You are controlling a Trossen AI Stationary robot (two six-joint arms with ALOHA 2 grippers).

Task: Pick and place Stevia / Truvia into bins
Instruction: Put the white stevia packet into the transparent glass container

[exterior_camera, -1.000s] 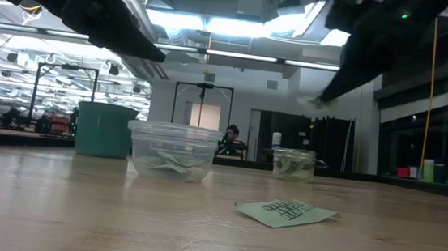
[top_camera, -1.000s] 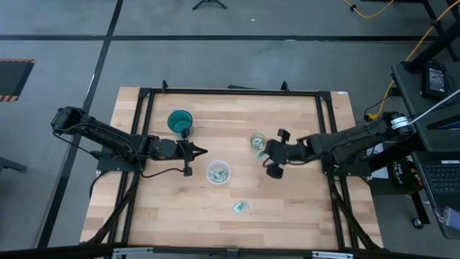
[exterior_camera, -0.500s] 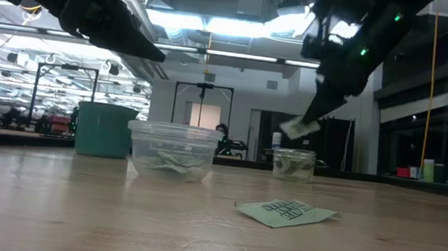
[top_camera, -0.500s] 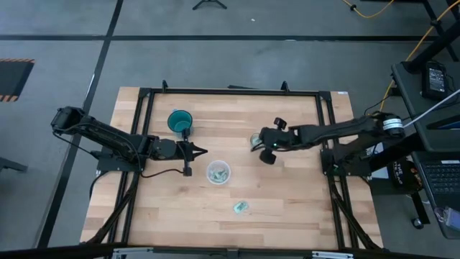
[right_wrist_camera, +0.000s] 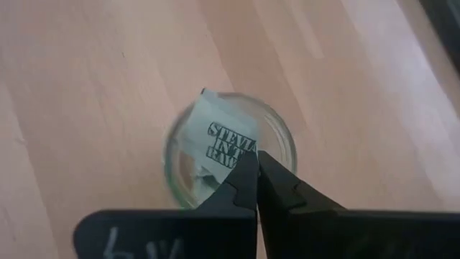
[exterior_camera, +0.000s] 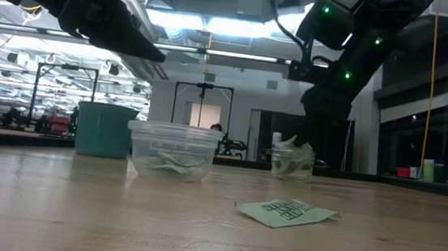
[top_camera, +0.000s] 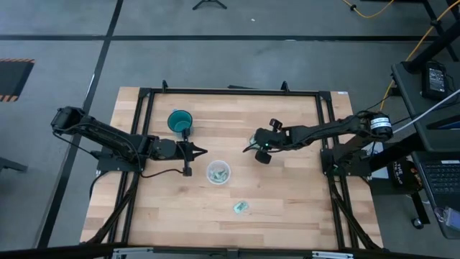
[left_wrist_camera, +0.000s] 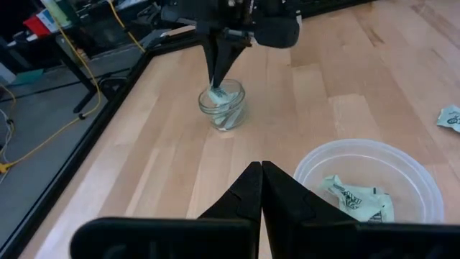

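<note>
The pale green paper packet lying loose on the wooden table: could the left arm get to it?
Probably yes. The pale green paper packet lies in the open, nothing on it; the left gripper, shut and empty, hovers beyond the wide translucent cup.

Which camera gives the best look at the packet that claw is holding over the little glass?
The right wrist view: the packet is near the middle, lettering readable, pinched by the right gripper. The left wrist view and low view show it small; the high view barely.

On the bench [top_camera: 287, 194], the teal cup [top_camera: 180, 121] stands toward the back left, the wide cup [top_camera: 218, 173] near the middle with packets inside, the glass cup [left_wrist_camera: 222, 106] to its right. One packet [top_camera: 241, 208] lies in front of them.
</note>
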